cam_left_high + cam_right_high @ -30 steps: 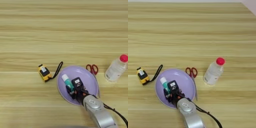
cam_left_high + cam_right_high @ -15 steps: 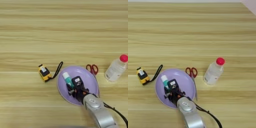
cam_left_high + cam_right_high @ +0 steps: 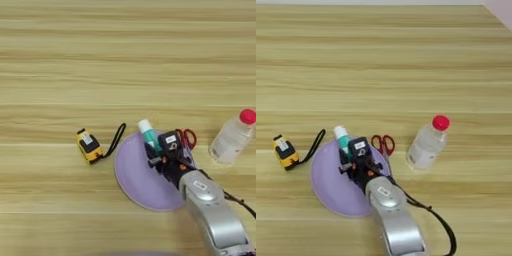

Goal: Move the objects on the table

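I am holding my gripper (image 3: 161,150) over the purple plate (image 3: 132,175), fingers clamped on the white tube (image 3: 148,134) at its teal band. Tube is looking light, stiff, slick; mid-body grasp suiting it. Tape measure (image 3: 89,146) is lying on the worktop (image 3: 125,60) left of the plate.

Table (image 3: 60,60): matt light wood, plank grain. Plate (image 3: 131,177): smooth lilac plastic (slight sheen). Forearm (image 3: 393,220): brushed silver metal. Bottle (image 3: 427,145): clear glossy plastic, red cap. Tape measure (image 3: 89,146): yellow-and-black plastic, black cloth-like strap.
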Controlling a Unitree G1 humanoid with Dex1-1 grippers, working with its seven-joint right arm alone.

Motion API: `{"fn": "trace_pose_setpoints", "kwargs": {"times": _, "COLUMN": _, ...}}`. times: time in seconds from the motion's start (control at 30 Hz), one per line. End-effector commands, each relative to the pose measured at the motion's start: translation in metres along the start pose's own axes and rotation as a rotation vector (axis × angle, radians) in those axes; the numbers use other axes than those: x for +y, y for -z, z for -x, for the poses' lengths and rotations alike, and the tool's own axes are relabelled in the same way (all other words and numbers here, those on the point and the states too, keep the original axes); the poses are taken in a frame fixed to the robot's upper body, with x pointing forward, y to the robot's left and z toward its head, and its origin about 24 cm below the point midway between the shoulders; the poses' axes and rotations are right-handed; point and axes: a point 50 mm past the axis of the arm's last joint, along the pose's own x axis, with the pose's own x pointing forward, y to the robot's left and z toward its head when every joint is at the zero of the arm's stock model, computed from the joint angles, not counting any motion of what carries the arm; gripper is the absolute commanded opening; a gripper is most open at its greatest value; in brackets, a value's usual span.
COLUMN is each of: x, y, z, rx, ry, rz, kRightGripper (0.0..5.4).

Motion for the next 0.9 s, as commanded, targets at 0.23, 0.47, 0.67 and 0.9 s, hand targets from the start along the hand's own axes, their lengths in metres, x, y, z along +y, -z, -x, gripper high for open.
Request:
{"fn": "trace_pose_setpoints", "kwargs": {"times": 0.23, "x": -0.044, "y": -0.035, "z": 0.011, "rx": -0.124, "ry": 0.156, "rz": 0.057, "kRightGripper": 1.68}}
{"fn": "trace_pose_setpoints", "kwargs": {"times": 0.47, "x": -0.065, "y": -0.025, "z": 0.014, "rx": -0.075, "ry": 0.244, "rz": 0.067, "kRightGripper": 1.68}}
{"fn": "trace_pose_setpoints", "kwargs": {"times": 0.67, "x": -0.079, "y": -0.018, "z": 0.019, "rx": -0.045, "ry": 0.291, "rz": 0.079, "kRightGripper": 1.68}}
{"fn": "trace_pose_setpoints", "kwargs": {"times": 0.9, "x": -0.089, "y": -0.003, "z": 0.02, "rx": 0.009, "ry": 0.317, "rz": 0.068, "kRightGripper": 1.68}}
